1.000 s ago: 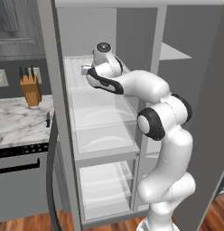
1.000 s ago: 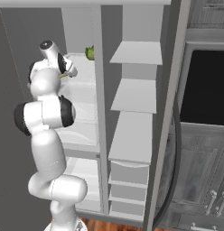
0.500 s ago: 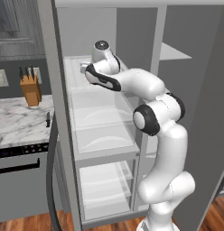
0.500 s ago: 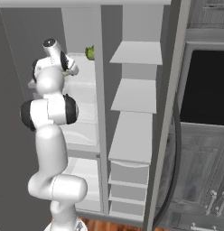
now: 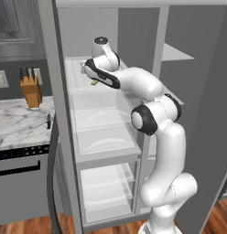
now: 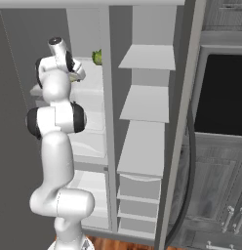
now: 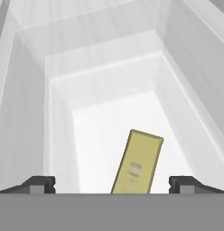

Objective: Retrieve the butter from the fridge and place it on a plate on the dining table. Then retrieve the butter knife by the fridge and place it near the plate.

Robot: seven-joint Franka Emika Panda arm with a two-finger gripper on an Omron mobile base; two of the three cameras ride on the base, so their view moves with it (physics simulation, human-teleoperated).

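A white robot arm with dark joints rises from the floor in front of the tall matte grey fridge, whose doors stand open on white shelves, and reaches to its upper left compartment. The claw hangs over the top white shelf, near that shelf's front left corner in the left base view.

In the hand view, the claw is spread wide. Its two small dark fingertips stand far apart at the bottom of the picture, and they hold nothing. Between them, touching neither, lies the small thin pale-yellow stick of butter. It lies flat on the white shelf, slanted, with its far end leaning to the right. Its near end is cut off by the bottom of the picture, so how close it comes to the fingertips cannot be told.

In the left base view a small sliver of the butter shows under the robot's wrist, near the front edge of the top shelf. In the right base view a small round green item sits toward the back of the same shelf, too small to identify.

To the left of the fridge stands a grey kitchen cabinet with a white-and-grey veined marble desk top. Toward its back edge is a tan wooden knife block holding dark-handled knives. Near the edge that meets the fridge lies the small slim dark butter knife, well apart from the block.
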